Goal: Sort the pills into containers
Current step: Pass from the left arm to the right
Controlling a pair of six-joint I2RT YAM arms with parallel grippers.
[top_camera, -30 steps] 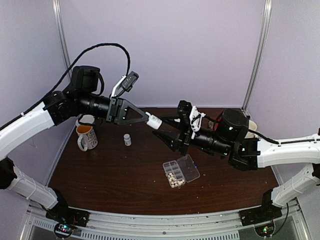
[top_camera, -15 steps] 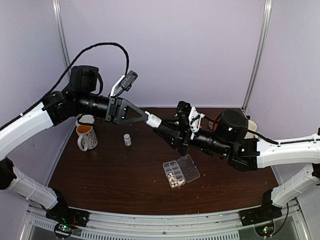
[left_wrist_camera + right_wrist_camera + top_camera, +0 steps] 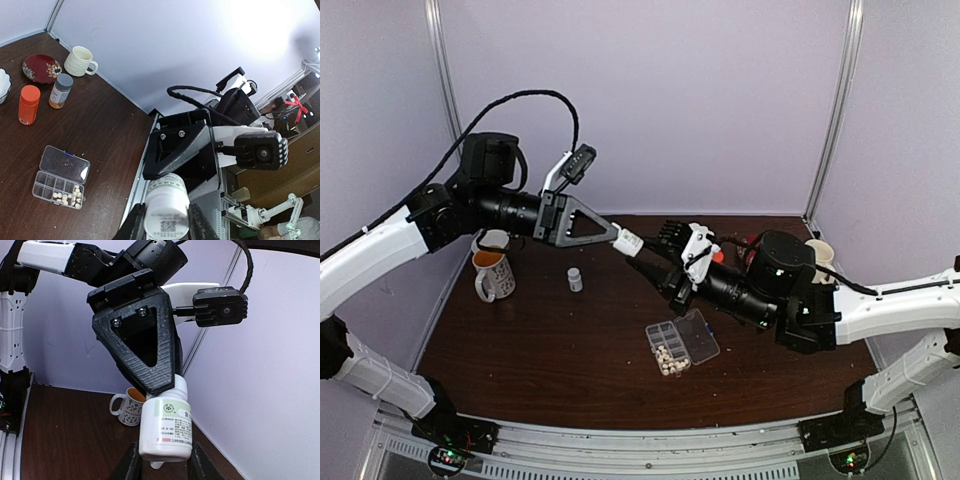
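A white pill bottle (image 3: 629, 242) hangs in the air over the table's back middle, held between both arms. My left gripper (image 3: 618, 237) is shut on it; in the left wrist view (image 3: 168, 222) the bottle (image 3: 166, 205) sits between the fingers. My right gripper (image 3: 653, 256) is shut on the bottle's base, which shows in the right wrist view (image 3: 164, 462) as the labelled bottle (image 3: 166, 427). The clear organizer box (image 3: 705, 345) lies open on the table below, with several cream pills (image 3: 669, 356) in its cells. It also shows in the left wrist view (image 3: 64, 162), pills (image 3: 71, 195) in the near cells.
A second small white bottle (image 3: 575, 280) stands left of centre. A patterned mug (image 3: 493, 273) and a white cup (image 3: 493, 240) stand at the far left. An orange bottle (image 3: 28, 104), a grey-capped amber bottle (image 3: 61, 90), a red plate (image 3: 41, 67) and a white mug (image 3: 80, 60) stand at the right side.
My right gripper has turned a little and closed on the bottle held by my left gripper and now grips its base. The left arm has barely moved.
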